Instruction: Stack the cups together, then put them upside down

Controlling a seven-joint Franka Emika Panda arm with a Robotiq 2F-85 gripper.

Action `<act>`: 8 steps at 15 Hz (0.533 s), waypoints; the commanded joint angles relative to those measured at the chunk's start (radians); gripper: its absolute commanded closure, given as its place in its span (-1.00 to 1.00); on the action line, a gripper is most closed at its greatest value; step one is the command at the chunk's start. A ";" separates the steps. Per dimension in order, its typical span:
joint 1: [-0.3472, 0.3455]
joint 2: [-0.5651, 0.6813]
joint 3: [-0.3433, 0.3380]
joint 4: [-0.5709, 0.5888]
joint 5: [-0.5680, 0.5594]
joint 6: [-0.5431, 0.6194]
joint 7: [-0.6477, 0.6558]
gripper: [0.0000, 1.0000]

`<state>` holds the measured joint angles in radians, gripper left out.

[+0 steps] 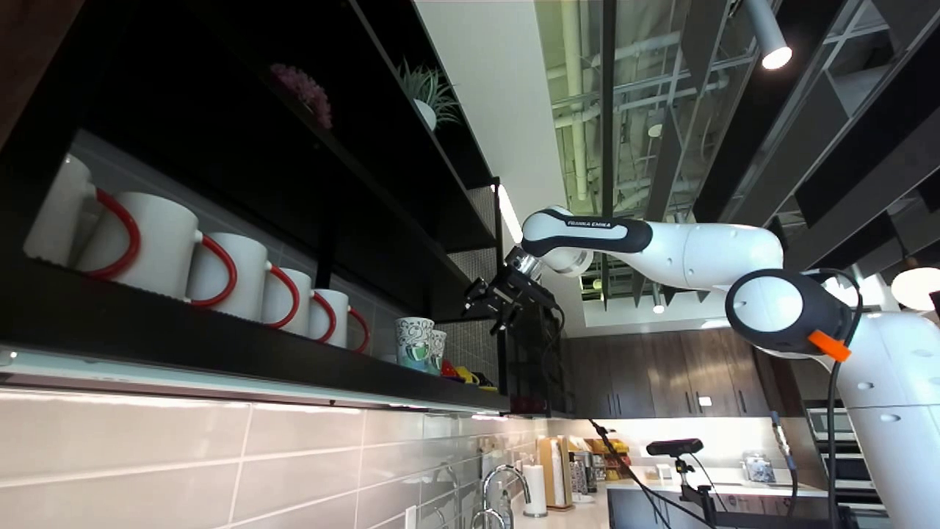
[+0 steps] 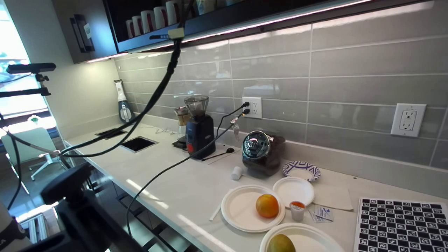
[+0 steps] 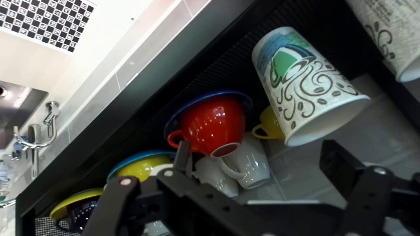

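Wrist view shows my hand (image 3: 257, 154) spread wide, apart from a pale paper cup (image 3: 305, 85) with brown swirls and a teal-green patch, mouth-up on the black shelf (image 3: 226, 62), a second patterned cup (image 3: 390, 36) just beside it. Open room runs from there to the front edge (image 3: 170, 62), but a red cup (image 3: 213, 124) on a blue saucer (image 3: 175, 117), a yellow cup (image 3: 271, 124) and white cups (image 3: 252, 162) crowd the hand's side.
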<state>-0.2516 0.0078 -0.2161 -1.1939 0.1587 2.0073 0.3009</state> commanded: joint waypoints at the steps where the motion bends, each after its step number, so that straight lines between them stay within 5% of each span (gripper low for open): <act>1: -0.008 0.093 -0.004 0.123 0.050 -0.026 -0.049 -1.00; 8: -0.011 0.193 0.010 0.214 0.057 -0.037 -0.077 -1.00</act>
<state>-0.2515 0.1374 -0.2098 -1.0696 0.1819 2.0043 0.2529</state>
